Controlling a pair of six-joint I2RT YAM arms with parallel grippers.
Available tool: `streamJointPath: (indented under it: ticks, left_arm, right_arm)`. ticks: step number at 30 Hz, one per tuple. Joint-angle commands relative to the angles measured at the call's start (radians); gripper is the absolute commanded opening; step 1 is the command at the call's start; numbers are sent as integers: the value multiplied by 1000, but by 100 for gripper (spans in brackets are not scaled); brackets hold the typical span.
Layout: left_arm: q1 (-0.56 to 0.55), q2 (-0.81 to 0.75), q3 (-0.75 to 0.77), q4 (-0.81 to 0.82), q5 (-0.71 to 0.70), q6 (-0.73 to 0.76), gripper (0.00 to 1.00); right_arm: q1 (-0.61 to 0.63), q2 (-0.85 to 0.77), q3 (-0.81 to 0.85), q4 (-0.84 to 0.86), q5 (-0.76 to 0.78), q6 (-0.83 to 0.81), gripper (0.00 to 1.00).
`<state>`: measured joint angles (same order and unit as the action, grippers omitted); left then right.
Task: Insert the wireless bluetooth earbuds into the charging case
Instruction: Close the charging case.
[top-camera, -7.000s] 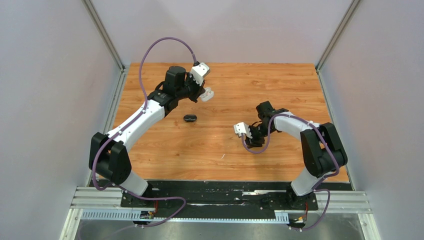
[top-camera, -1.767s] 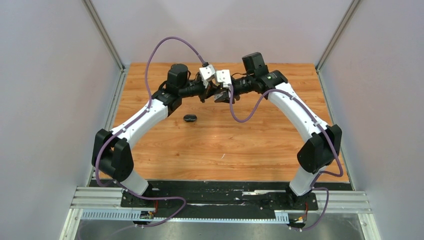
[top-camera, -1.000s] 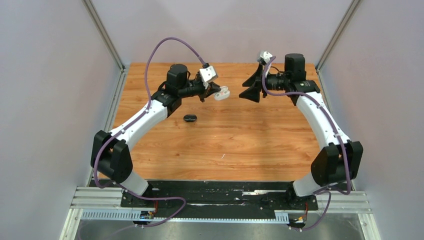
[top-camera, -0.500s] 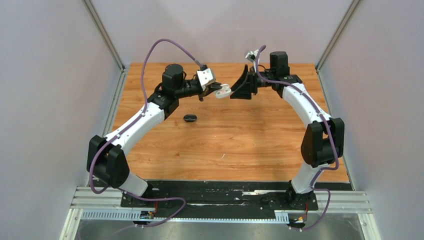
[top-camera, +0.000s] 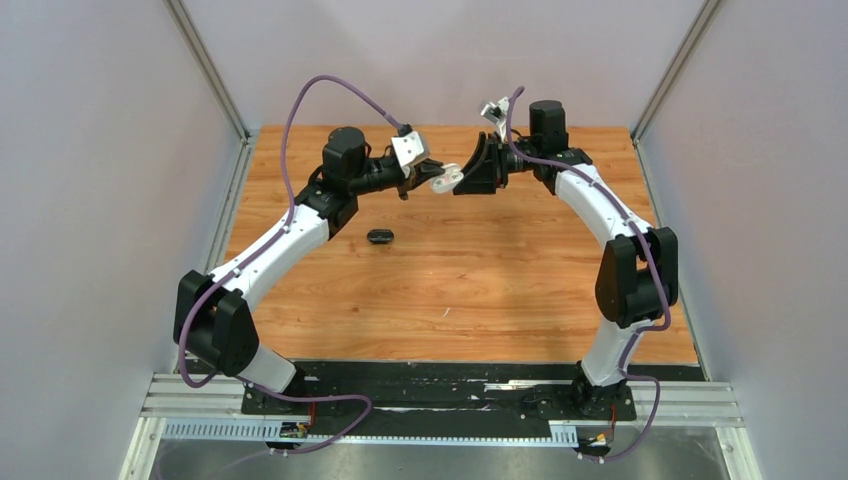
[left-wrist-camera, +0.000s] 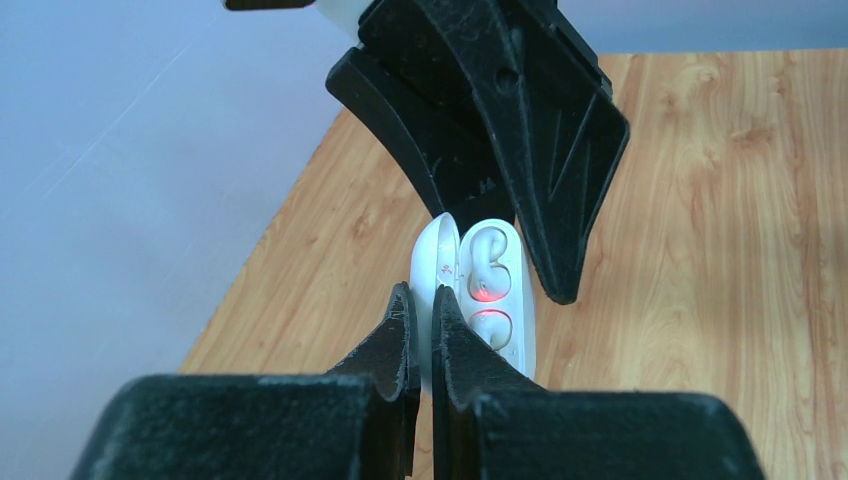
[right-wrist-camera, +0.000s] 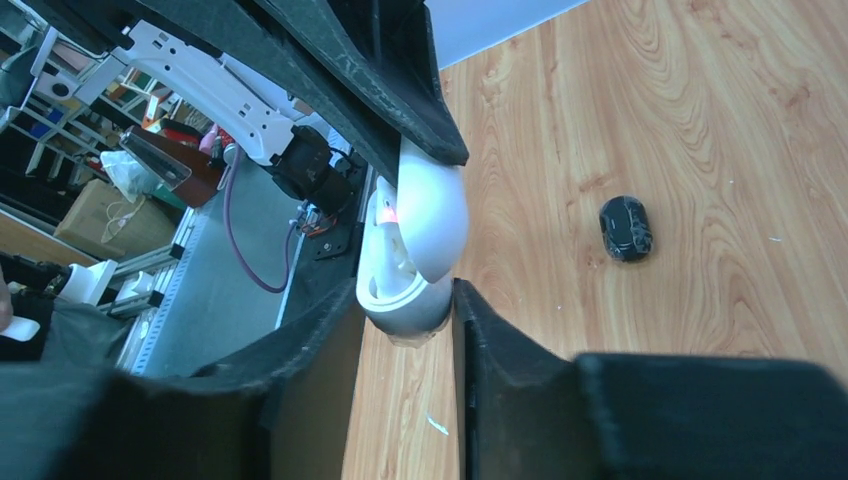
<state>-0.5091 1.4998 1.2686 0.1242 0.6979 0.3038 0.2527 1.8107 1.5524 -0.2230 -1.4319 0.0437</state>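
Charging case (left-wrist-camera: 470, 285): white glossy plastic, pebble-shaped, held open in the air above the 12 o'clock part of the tabletop (top-camera: 450, 300), a wood-grain laminate surface. The left hand (left-wrist-camera: 420, 305) reaches in from 9 o'clock. Its black fingers are pressed together on the thin edge of the lid.

Two white earbuds (left-wrist-camera: 487, 262) sit in the moulded wells of the base, one above the other, and a red light shows at each.

The right hand (top-camera: 465, 178) reaches in from 3 o'clock. Its black, wedge-shaped fingers stand partly apart, one on each side of the case base. In the right wrist view the rounded end of the base fills the gap between them. Whether they press on it cannot be told.

The left fingers cover the lower part of the lid and base. In the top view the case is small and partly masked by the right fingers.

A black case (top-camera: 380, 237), oval and smooth, lies on the tabletop at 7 o'clock from the white case, well apart; its contents cannot be seen. Purple cables (top-camera: 330, 85) arch over both arms.
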Motion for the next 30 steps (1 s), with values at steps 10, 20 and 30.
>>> streamJointPath:
  ticks: [10,20,30]
  left_arm:
    - [1,-1,16,53,-8,-43,0]
    - [-3,13,32,42,-49,-40,0]
    - [-2,13,48,34,-62,-79,0]
  right_arm:
    - [8,20,5,306,-62,270,36]
    - [8,36,-27,432,-82,418,36]
    - [8,32,-47,421,-53,391,10]
